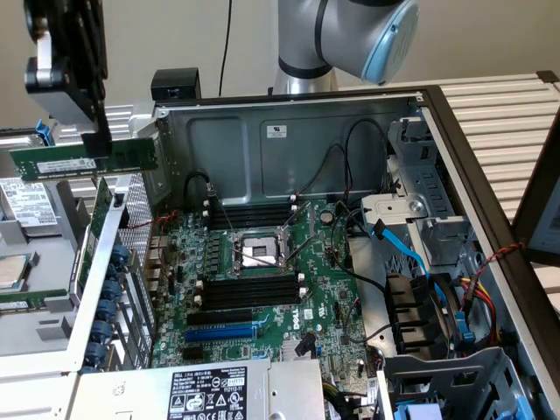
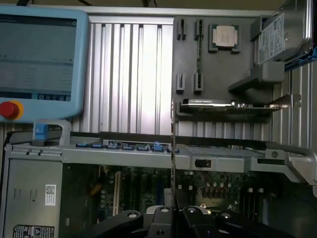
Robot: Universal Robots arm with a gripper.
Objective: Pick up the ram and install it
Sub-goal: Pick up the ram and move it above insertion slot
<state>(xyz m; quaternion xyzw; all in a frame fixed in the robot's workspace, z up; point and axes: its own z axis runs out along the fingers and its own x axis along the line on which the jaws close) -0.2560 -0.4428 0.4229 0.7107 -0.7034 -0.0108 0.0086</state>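
Closest in, the black metal gripper (image 1: 98, 144) is pinched shut on the top edge of the ram (image 1: 52, 162), the long flat green circuit-board stick. It's holding the stick level, out past the exterior view's left side of the open grey steel computer case (image 1: 236, 149) and well apart from any slot. Biggest worry for me is that it's a thin edge pinch, so any bump could twist the stick in the fingers and it'd arrive crooked. The nearest thing to bump is the perforated silver side wall (image 1: 118, 232) just below the stick; clip that going in and the grip could shift. Further along on the green motherboard (image 1: 297, 297) are the long black memory slots (image 1: 249, 290), a bank on each side of the square metal-framed CPU socket (image 1: 260, 252). I can't tell whether the slot latches are open or which way the notch faces. If either is wrong, pressing down would jam or seat only one end. Drifting off the slot line would put the stick onto the socket, which would be ugly. The bright blue expansion slot (image 1: 219, 333) lies parallel nearby, so it's a possible wrong target. Farthest off, thin black cables (image 1: 302, 203) cross near the end of the far bank and could snag.
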